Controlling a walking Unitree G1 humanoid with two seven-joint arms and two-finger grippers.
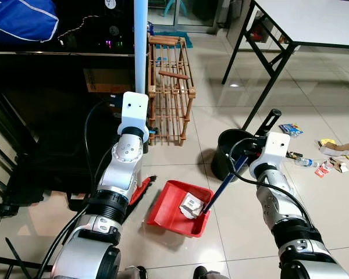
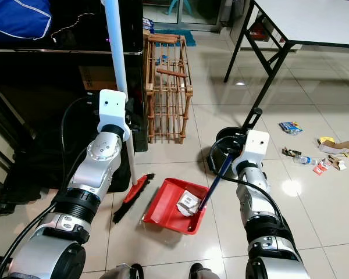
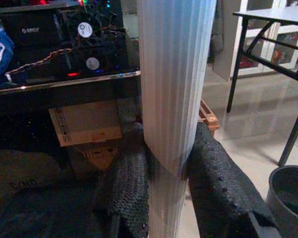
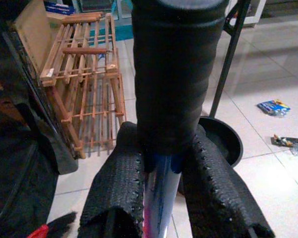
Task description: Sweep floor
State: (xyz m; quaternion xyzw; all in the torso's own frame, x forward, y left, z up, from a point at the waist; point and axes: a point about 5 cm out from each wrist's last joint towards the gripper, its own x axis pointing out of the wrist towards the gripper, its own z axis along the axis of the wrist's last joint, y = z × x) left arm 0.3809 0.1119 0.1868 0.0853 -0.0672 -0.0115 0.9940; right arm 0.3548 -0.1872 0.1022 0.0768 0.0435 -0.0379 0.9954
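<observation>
Left tool point(image 3: 166, 198): both black fingers pressed onto the pale ribbed broom handle point(image 2: 117, 64), pinching it and holding it near upright. Broom head point(image 2: 134, 196), red with black bristles, rests on the floor point(image 1: 238, 232) just beside the dustpan's left edge.

Right tool point(image 4: 161, 198): fingers clamped on the blue dustpan handle point(image 1: 225, 183) just below its black grip. That handle slants down into the red dustpan point(image 1: 168, 212), which sits on the tiles between the two arms. One crumpled piece of white paper point(image 1: 191, 203) lies inside the pan against the base of the handle.

Floor: glossy light beige tiles with grey grout lines and bright reflections. Black round bin point(image 1: 224, 152) stands on the tiles just behind the dustpan, near the right forearm. Scattered litter point(image 1: 331, 157) lies on the floor well to the right: a blue wrapper, cardboard scraps, a small bottle.

Room: wooden slatted crate point(image 1: 170, 87) stands upright behind the broom. Dark shelf unit point(image 1: 52, 75) on the left, with a blue bag on top. White folding counter point(image 1: 314, 20) on black legs at the far right.
</observation>
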